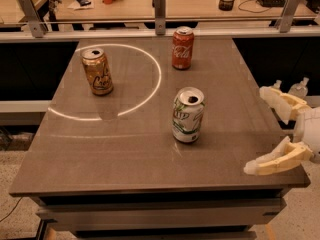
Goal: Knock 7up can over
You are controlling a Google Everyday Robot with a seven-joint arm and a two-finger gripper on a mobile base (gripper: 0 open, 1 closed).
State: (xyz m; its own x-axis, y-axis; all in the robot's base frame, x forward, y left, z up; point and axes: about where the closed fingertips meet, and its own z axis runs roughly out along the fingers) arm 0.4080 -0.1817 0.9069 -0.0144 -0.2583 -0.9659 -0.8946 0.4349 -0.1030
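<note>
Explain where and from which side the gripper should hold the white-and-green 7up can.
Around the mid-body of the white-and-green 7up can, from the picture's right, where the open gripper hovers at the edge of the grey table. The can stands upright, its round sides free.

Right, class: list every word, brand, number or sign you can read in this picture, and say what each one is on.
"7up": green logo on the white can, just legible.
"Coca-Cola": white script down the red can.
Gold can: script lettering, too blurred to read.
Gripper, open at the right edge of the table: no text on it.
</note>
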